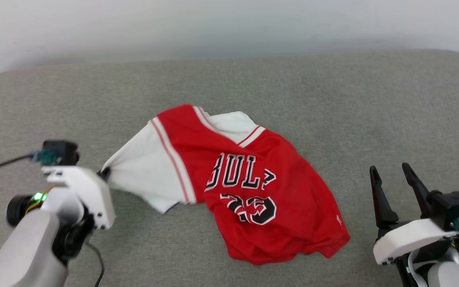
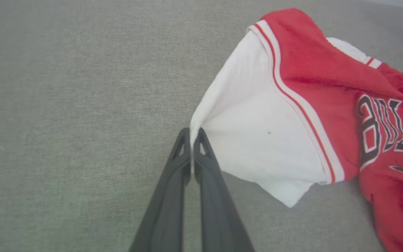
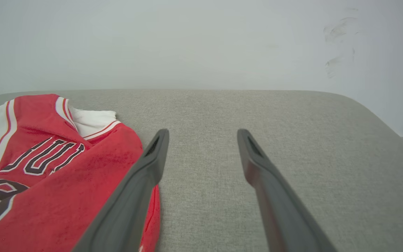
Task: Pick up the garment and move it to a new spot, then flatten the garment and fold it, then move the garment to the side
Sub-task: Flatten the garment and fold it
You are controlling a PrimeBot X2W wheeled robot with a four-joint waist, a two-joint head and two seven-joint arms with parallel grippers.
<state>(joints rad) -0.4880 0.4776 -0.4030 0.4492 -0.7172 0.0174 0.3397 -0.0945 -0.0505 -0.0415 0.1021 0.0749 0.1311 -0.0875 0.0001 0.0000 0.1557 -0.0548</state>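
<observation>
Left pincer (image 2: 191, 132) grips a white sleeve (image 2: 257, 140) of the garment (image 1: 261, 159) — "BUL", 23 readable — right pincer (image 1: 389, 167) wide.

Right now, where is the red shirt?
In the head view, the red shirt lies crumpled in the middle of the grey surface, its white sleeve pinched by the left end effector.

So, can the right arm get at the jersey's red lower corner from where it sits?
Probably yes. The right gripper stands open beside the garment, with only bare grey surface between its fingers and that corner.
</observation>
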